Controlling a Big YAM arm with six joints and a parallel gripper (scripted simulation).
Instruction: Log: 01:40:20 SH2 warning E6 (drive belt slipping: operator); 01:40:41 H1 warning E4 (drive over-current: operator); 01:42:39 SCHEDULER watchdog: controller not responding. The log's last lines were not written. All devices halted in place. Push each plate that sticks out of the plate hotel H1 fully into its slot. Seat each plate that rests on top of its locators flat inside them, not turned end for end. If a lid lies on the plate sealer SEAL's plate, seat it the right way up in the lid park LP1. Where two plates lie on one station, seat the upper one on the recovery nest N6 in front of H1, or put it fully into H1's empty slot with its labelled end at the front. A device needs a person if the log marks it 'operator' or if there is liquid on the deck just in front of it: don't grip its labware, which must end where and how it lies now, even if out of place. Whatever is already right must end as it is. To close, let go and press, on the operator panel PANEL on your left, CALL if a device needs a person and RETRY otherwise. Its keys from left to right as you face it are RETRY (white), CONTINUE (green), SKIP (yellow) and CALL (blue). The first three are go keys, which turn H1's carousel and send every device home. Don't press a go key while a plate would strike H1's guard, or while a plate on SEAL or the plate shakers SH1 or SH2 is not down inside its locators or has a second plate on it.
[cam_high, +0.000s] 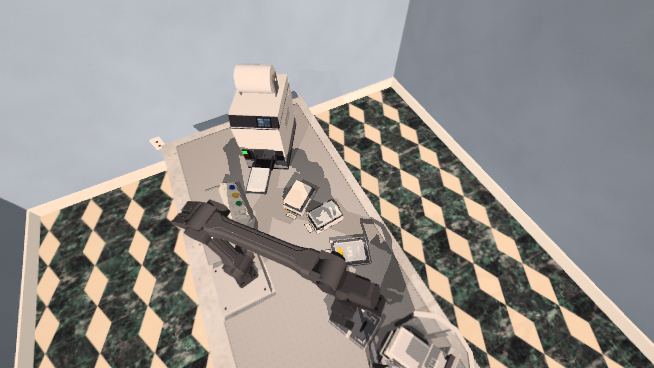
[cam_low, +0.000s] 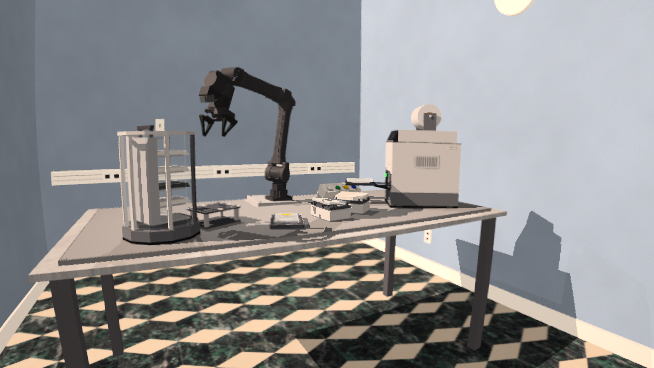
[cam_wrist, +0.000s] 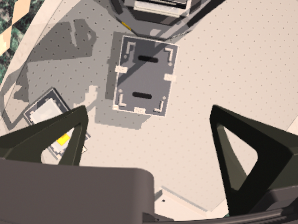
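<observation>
Blue-grey walls and a green-and-cream diamond floor surround the long grey table (cam_low: 450, 214) you are looking at, with the arm (cam_low: 280, 125) bolted near its back edge. You can see the gripper (cam_low: 218, 125) held high in the air, its two dark fingers spread wide apart with nothing between them. From the wrist view, it hangs over the recovery nest N6 (cam_wrist: 145, 74), a small raised platform with white corner marks and two dark slots, which stands bare just in front of the plate hotel H1 (cam_low: 156, 187). H1 is the tall round carousel at one end of the table, behind a clear guard; its shelves show at the top of the wrist view, but you cannot tell from there which plates stick out. Near the middle of the table lies a flat station with a yellow-marked piece on it (cam_high: 350, 249). Further along, two shaker stations sit side by side, one carrying a pale plate (cam_high: 299, 195) and the other a plate that looks patchy (cam_high: 325, 214). At the far end stands the plate sealer SEAL (cam_low: 422, 167), with a white plate (cam_high: 258, 180) on its extended tray. The operator panel PANEL (cam_high: 238, 199) shows its coloured keys just beside the arm's elbow in the top view.
</observation>
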